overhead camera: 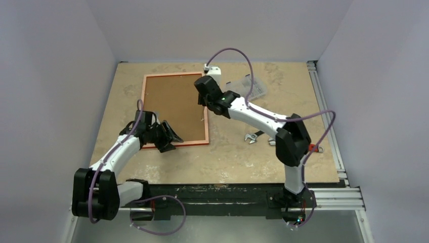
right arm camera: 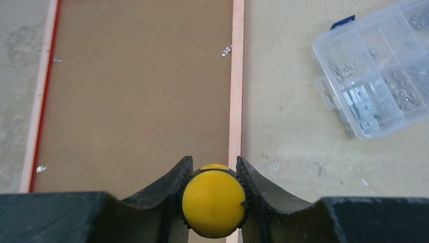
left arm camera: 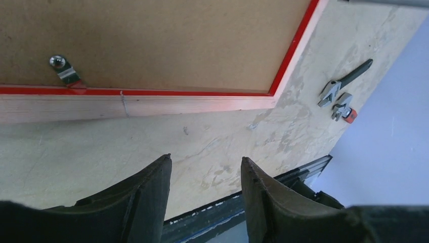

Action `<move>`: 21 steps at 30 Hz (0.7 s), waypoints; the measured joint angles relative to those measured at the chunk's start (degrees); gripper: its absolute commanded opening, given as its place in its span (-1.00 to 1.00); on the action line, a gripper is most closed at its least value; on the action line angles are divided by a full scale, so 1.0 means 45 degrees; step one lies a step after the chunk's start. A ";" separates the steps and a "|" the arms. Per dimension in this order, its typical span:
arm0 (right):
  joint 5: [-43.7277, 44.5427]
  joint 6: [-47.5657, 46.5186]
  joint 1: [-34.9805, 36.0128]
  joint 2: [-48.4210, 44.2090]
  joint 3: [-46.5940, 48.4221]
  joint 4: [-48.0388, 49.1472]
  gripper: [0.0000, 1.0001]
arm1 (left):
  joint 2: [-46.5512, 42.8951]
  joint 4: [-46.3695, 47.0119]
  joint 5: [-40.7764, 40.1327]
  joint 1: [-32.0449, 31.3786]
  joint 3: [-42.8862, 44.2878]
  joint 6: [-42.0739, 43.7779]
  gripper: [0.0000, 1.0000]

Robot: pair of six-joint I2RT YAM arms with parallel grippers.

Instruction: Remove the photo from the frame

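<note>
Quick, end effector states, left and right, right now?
Left end effector: open, empty, beside the frame.
Right end effector: closed on a yellow tool handle.

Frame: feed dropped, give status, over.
Left end effector open, empty. Right end effector shut on yellow handle. Frame face down, photo inside, board back up, metal tab across edge.

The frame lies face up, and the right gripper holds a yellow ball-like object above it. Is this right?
No, the frame lies face down: the right wrist view shows its brown board back and clips. The right gripper does hold a yellow ball-like object above it.
</note>
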 measured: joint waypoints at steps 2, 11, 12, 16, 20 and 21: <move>0.0311 -0.0325 0.0000 0.1273 0.0957 0.0078 -1.00 | 0.0291 0.0180 0.0277 0.0102 -0.0330 -0.0549 -0.05; 0.0588 -0.2399 0.0000 0.3308 0.3133 0.0151 -1.00 | 0.1370 0.1151 0.0520 0.0238 -0.0583 -0.2331 -0.09; 0.0588 -0.2647 0.0000 0.3308 0.3245 0.0141 -1.00 | 0.1409 0.1229 0.0481 0.0238 -0.0583 -0.2424 -0.09; 0.0505 -0.3327 0.0000 0.3308 0.3551 0.0058 -1.00 | 0.1758 0.1486 0.0418 0.0238 -0.0583 -0.2715 -0.10; 0.0296 -0.3740 0.0024 0.3512 0.4061 -0.0583 -1.00 | 0.2195 0.1666 0.0384 0.0238 -0.0583 -0.2914 -0.10; 0.0238 -0.3793 0.0029 0.3599 0.4148 -0.0709 -1.00 | 0.2273 0.1690 0.0379 0.0238 -0.0583 -0.2977 -0.10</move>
